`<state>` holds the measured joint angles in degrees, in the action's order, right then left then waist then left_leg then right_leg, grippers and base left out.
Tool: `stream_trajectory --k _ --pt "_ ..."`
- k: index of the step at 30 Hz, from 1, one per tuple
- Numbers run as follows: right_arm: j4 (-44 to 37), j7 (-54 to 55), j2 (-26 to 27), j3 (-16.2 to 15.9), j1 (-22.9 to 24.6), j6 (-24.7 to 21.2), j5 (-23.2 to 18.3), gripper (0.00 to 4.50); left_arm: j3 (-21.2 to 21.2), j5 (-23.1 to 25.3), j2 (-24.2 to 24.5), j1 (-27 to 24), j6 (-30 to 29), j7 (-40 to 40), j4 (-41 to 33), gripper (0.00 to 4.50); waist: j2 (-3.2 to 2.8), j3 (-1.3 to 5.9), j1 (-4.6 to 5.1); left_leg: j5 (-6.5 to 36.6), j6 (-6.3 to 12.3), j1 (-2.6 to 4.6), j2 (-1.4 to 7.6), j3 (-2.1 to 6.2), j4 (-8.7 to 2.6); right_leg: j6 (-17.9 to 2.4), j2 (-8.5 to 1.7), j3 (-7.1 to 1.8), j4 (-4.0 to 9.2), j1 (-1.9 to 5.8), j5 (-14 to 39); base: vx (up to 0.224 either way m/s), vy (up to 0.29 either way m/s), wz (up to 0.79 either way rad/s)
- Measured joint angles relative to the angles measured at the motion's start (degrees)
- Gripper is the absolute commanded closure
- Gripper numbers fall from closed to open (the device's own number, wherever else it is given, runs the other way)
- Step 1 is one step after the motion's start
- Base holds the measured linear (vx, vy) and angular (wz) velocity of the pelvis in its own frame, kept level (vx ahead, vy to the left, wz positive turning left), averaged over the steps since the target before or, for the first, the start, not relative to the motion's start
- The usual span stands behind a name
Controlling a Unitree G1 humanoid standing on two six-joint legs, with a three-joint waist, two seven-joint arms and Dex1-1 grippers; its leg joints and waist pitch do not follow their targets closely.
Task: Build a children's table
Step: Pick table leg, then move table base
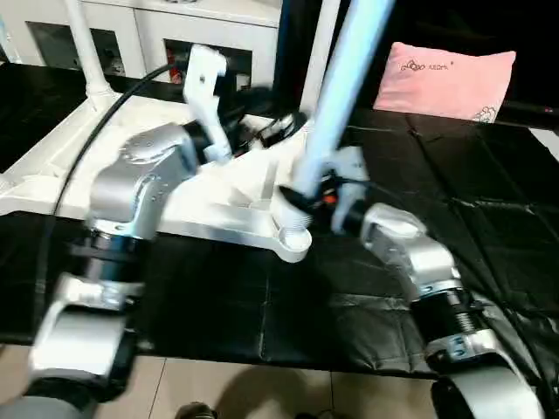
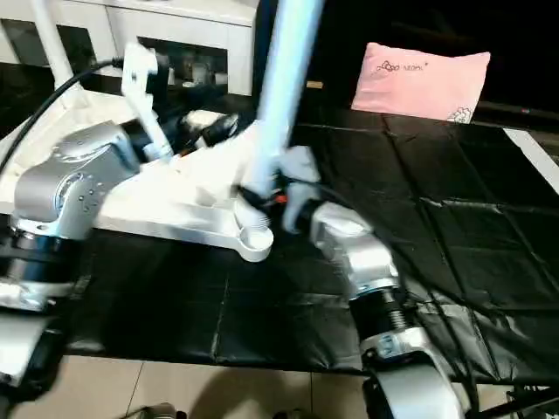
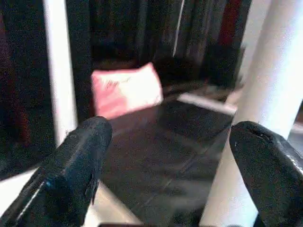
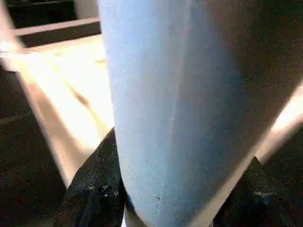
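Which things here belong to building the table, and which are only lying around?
Belong to the job:
- tabletop
- leg held by the right gripper
- leg standing in a far corner

Lying about:
- pink pillow
- cabinet

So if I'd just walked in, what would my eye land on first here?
Probably the long white leg rising steeply from the near corner socket of the upturned tabletop, with the right gripper clamped on its lower end. The left gripper is wide open beside it, holding nothing. Farther back on the black mat lies a pink pillow.
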<state>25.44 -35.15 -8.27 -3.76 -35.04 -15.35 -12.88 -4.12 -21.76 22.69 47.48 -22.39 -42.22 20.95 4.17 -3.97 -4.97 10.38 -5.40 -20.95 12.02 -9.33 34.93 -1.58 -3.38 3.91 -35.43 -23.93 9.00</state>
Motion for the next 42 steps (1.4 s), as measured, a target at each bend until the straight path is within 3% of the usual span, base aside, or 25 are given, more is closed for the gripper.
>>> stream_trajectory --k 6,10,13,17,23,33,42 --pt "0.0 1.6 -0.9 1.2 1.8 0.1 0.1 2.59 -4.2 5.7 2.1 -0.2 5.2 -5.6 6.9 0.00 -0.23 0.01 -0.10 0.0 0.01 0.01 0.01 0.00 -0.02 0.0 0.00 0.00 0.06 0.03 0.0 0.000 0.000 0.00" --pt "-2.0 2.5 -2.0 2.1 5.0 -2.0 0.0 2.59 -11.1 10.5 3.9 -0.8 9.5 -14.2 14.1 0.00 -0.72 0.00 -0.13 0.0 0.00 0.03 -0.02 -0.02 -0.04 0.0 -0.02 -0.05 0.04 0.04 0.0 0.000 0.000 0.00" --pt "-3.1 2.9 -2.2 3.2 6.1 -3.3 -0.4 2.59 -13.3 12.1 3.9 -0.8 10.3 -19.0 17.9 0.29 -0.85 -0.03 -0.06 0.0 -0.01 0.08 -0.03 -0.03 -0.04 0.0 0.00 -0.06 0.01 0.04 0.0 0.000 0.000 0.00" --pt "-5.5 2.6 -2.8 3.5 6.8 -4.1 -1.2 2.59 -16.1 15.0 3.9 -0.5 12.2 -24.3 22.0 0.67 -1.53 0.05 0.05 0.0 -0.01 0.11 -0.02 -0.05 -0.05 -0.1 -0.01 -0.07 0.02 0.06 0.0 0.000 0.000 0.00" --pt "-6.7 2.2 -3.2 3.5 8.3 -3.9 -1.2 2.59 -18.3 19.2 3.8 1.6 15.8 -25.1 29.0 1.14 -2.27 0.06 -0.06 0.0 0.00 0.12 -0.03 -0.06 -0.06 -0.1 -0.02 -0.07 0.04 0.06 0.0 0.000 0.000 0.00" --pt "-7.4 1.1 -3.2 3.2 8.5 -4.1 -1.2 2.59 -18.6 22.0 2.6 2.8 20.1 -24.0 35.8 1.97 -2.33 0.05 -0.15 0.0 0.01 0.09 -0.02 -0.05 -0.07 -0.1 -0.02 -0.07 0.09 0.06 0.0 0.000 0.000 0.00" --pt "-8.6 -0.4 -3.7 2.0 8.6 -4.3 -1.1 2.59 -19.5 24.2 3.0 5.0 21.5 -31.0 36.2 2.86 -2.36 0.07 -0.13 0.0 0.01 0.12 -0.02 -0.09 -0.19 -0.1 -0.03 -0.08 0.17 0.07 0.0 0.000 0.000 0.00"
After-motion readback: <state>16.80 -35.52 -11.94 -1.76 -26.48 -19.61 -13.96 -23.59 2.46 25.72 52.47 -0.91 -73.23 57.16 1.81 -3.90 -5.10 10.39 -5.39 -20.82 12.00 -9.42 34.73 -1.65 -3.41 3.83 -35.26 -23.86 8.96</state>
